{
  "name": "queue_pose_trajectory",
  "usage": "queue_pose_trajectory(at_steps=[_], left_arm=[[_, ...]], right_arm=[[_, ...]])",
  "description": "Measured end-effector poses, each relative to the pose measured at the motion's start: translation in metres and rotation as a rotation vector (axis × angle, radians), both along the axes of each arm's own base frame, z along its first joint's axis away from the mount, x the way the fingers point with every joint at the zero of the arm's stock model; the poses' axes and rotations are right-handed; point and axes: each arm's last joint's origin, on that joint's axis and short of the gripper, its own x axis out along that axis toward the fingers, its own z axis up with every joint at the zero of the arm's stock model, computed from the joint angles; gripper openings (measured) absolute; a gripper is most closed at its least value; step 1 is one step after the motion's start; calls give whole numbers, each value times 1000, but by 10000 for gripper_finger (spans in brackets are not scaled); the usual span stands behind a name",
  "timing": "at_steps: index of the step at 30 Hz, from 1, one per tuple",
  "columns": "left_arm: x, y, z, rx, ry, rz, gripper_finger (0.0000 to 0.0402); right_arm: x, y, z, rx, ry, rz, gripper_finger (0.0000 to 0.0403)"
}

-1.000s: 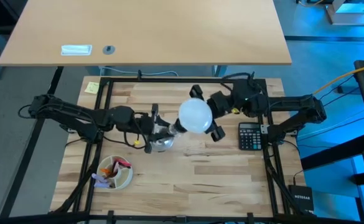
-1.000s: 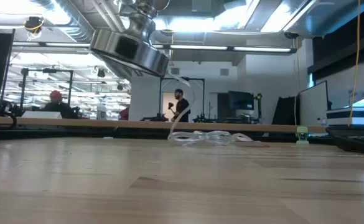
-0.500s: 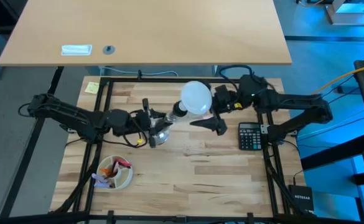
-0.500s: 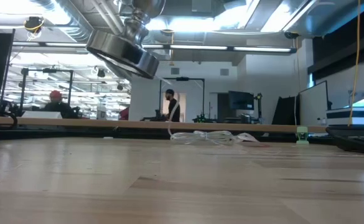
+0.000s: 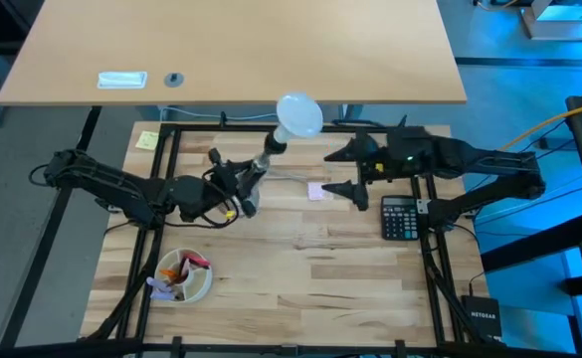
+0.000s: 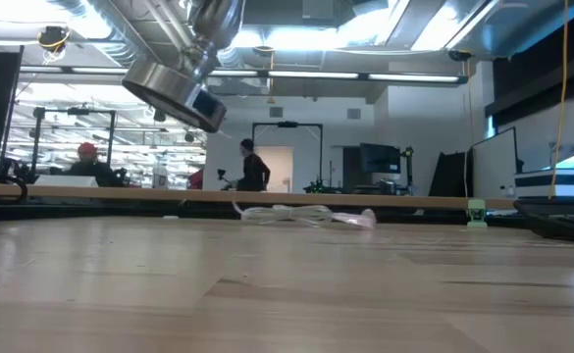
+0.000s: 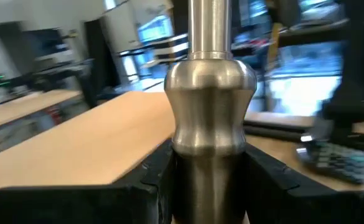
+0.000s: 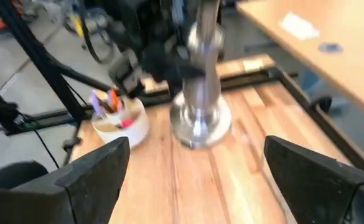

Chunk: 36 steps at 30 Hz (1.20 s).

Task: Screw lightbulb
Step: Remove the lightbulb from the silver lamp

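High view first: we see the left gripper [image 5: 243,191] at mid-desk, jaws clamped narrow on the silvery stand [image 5: 254,177], holding it lifted and tilted toward the far edge of the desk [image 5: 300,268]. The lightbulb [image 5: 298,114] sits on the stand's top end, out over the far edge of the desk, near the second, lighter tabletop behind it. We mark the right gripper [image 5: 353,170] just right of the stand, jaws spread wide, holding nothing, clear of both bulb and stand. A calculator [image 5: 401,218] lies by the right arm, a white bowl [image 5: 184,275] with small colored items sits near the front left, a yellow sticky note [image 5: 147,139] is at the far left corner.

Low view gives us the stand's flared base [image 6: 173,93] up off the desk, tilted. Left wrist view shows the stand's stem [image 7: 210,118] squeezed between the dark fingers [image 7: 147,186]. Right wrist view shows the stand [image 8: 200,106] ahead between wide-apart fingers [image 8: 85,177], the bowl [image 8: 119,118] beside it.
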Motion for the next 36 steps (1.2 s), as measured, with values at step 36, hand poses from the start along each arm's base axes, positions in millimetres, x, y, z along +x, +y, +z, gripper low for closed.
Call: queue_pose_trajectory(at_steps=[36], left_arm=[[-1, 4, -7, 28, 69, 136, 124]], right_arm=[[111, -8, 8, -216, -740, -391, 374]])
